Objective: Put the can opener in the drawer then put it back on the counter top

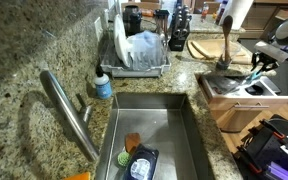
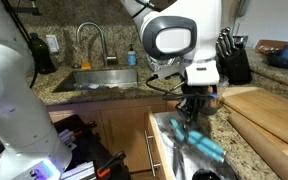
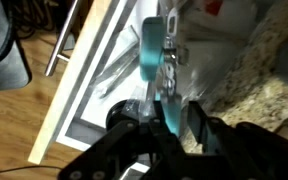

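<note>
The can opener (image 3: 154,55) has teal handles and a grey metal head. In the wrist view it hangs lengthwise over the white inside of the open drawer (image 3: 96,75). My gripper (image 3: 172,112) is opening around its near handle, with one finger on each side. In an exterior view the gripper (image 2: 191,112) is above the drawer (image 2: 156,140), and the can opener (image 2: 206,145) slants below it. In the other exterior view the gripper (image 1: 259,68) and the can opener (image 1: 256,78) are over the drawer (image 1: 229,95). The granite counter top (image 3: 269,70) borders the drawer.
A black round object (image 3: 124,115) lies inside the drawer near my fingers. The drawer's metal bar handle (image 3: 64,40) sticks out at its front. Wooden cutting boards (image 2: 264,110) and a knife block (image 2: 234,60) stand on the counter. The sink (image 1: 154,130), soap bottle (image 1: 103,86) and dish rack (image 1: 139,50) are further off.
</note>
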